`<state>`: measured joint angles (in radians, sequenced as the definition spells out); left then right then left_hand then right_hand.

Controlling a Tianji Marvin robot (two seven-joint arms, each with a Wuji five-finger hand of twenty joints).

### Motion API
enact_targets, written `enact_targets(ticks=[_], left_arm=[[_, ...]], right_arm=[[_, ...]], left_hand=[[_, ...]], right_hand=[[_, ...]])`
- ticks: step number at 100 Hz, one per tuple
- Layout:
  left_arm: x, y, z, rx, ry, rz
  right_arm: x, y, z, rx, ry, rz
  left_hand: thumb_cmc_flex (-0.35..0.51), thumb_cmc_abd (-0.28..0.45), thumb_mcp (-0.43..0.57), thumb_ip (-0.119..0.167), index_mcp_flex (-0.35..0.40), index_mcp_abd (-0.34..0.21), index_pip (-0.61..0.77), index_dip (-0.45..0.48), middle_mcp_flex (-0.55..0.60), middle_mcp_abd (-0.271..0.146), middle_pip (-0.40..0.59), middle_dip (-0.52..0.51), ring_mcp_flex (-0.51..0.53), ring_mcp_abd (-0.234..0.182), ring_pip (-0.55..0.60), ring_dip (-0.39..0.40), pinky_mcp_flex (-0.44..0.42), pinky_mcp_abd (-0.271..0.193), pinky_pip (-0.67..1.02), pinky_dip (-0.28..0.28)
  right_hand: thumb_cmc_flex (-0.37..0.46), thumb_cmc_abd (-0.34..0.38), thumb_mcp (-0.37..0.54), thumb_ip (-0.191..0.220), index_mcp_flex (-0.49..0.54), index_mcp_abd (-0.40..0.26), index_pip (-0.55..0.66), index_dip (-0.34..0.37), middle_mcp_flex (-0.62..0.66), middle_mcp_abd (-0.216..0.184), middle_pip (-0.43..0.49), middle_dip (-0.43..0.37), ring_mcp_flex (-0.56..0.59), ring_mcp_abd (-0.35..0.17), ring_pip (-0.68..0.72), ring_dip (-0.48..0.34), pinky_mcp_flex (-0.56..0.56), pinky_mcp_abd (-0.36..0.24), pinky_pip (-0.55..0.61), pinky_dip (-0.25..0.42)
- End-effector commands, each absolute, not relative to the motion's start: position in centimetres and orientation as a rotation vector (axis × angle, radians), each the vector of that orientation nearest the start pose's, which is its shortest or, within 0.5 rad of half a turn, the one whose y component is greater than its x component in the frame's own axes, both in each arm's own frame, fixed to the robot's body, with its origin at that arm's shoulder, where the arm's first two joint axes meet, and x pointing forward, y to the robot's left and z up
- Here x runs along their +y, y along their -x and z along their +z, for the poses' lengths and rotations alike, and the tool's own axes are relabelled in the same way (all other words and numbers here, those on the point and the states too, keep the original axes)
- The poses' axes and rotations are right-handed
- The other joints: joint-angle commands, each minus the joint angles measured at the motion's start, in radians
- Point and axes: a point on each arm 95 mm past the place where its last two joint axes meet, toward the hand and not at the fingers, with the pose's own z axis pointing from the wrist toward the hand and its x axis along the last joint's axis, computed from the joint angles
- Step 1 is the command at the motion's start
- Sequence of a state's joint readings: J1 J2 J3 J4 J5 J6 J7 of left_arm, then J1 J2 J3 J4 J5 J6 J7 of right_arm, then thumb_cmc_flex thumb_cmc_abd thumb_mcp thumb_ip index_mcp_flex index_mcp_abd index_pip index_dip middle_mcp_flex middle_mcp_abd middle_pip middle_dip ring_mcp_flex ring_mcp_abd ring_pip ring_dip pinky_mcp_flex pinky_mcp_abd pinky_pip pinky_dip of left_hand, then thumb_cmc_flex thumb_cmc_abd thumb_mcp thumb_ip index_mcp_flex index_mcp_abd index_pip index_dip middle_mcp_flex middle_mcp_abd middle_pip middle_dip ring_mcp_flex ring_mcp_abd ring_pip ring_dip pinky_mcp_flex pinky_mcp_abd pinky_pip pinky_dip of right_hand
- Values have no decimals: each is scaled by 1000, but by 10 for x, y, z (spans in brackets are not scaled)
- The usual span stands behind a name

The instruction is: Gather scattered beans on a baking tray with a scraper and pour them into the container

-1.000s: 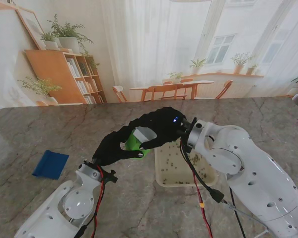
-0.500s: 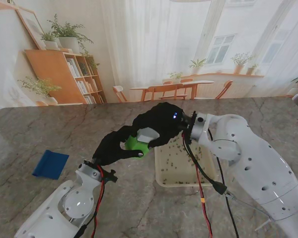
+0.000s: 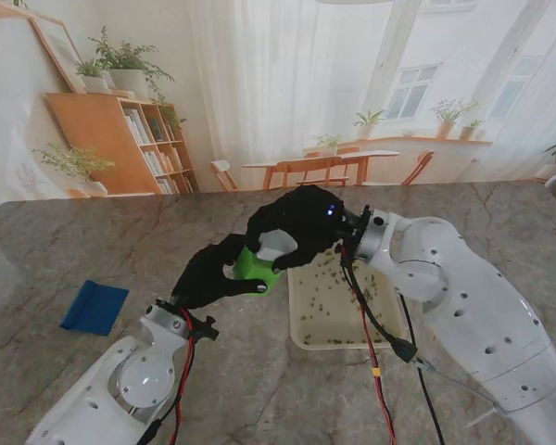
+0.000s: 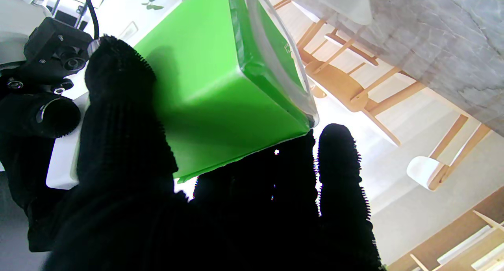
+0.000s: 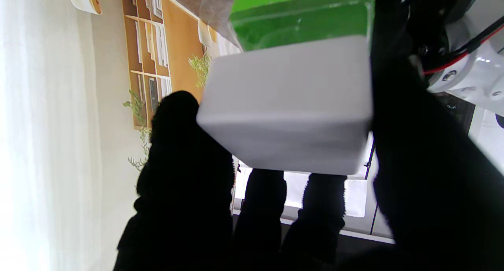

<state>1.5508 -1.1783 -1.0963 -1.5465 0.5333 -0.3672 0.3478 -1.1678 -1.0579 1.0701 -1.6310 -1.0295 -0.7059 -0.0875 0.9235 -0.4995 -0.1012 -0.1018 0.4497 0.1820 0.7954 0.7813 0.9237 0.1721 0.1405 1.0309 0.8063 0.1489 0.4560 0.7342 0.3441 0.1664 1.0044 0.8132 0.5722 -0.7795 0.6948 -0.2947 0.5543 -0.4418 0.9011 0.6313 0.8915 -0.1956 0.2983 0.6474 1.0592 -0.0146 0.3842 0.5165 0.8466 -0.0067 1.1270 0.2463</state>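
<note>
Marble table (image 3: 65, 246): one tray (image 3: 301, 332), one scraper (image 3: 94, 307).

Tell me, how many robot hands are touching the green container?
2: the left hand grips its green body from my left side; the right hand clasps its white lid.

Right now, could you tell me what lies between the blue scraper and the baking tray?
In the stand view, the left hand gripping the green container sits between scraper and tray.
</note>
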Motion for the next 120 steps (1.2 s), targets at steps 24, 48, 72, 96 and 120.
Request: enact_targets(ticks=[24, 48, 72, 96, 120], left_arm=[[-65, -379, -312, 1043, 1346, -2304], [-65, -380, -313, 1044, 1348, -2304], [-65, -378, -312, 1030, 1332, -2310], [-62, -373, -308, 988, 1314, -2317], [-56, -368, -304, 950, 1298, -2303]], right_arm=[[83, -429, -169, 1727, -283, 2083], [70, -422, -155, 1617, -392, 2083], [34, -415, -136, 1554, -442, 1921], [-22, -411, -145, 1630, -529, 1711], [-79, -407, -176, 1740, -655, 1485]], left_hand=[[316, 153, 191, 65, 76, -223, 154, 67, 99, -190, 141, 56, -2, -38, 14, 10, -3, 7, -10, 24], [318, 153, 192, 66, 77, -222, 155, 67, 99, -189, 141, 56, -2, -36, 14, 10, -3, 7, -10, 24], [317, 153, 191, 65, 75, -222, 155, 67, 98, -189, 141, 56, -2, -36, 14, 11, -3, 7, -10, 24], [317, 154, 190, 65, 74, -222, 156, 66, 97, -189, 141, 55, -3, -38, 14, 11, -3, 8, -9, 24], [317, 155, 189, 65, 75, -221, 156, 65, 97, -189, 141, 55, -3, -38, 14, 10, -3, 8, -9, 24]], right_hand=[[254, 75, 327, 23, 62, -63, 117, -28, 164, -84, 215, 44, 90, -280, 66, -2, 29, -210, 53, -13], [251, 71, 330, 21, 63, -53, 119, -50, 168, -76, 216, 35, 97, -276, 66, -6, 37, -212, 57, -16], [254, 71, 327, 21, 65, -48, 122, -60, 168, -68, 215, 33, 99, -272, 66, -7, 40, -211, 60, -18], [259, 70, 323, 23, 69, -42, 124, -64, 170, -63, 215, 34, 101, -267, 67, -5, 41, -209, 62, -19], [264, 66, 323, 24, 73, -36, 128, -65, 171, -55, 215, 35, 101, -261, 68, -5, 40, -204, 64, -22]])
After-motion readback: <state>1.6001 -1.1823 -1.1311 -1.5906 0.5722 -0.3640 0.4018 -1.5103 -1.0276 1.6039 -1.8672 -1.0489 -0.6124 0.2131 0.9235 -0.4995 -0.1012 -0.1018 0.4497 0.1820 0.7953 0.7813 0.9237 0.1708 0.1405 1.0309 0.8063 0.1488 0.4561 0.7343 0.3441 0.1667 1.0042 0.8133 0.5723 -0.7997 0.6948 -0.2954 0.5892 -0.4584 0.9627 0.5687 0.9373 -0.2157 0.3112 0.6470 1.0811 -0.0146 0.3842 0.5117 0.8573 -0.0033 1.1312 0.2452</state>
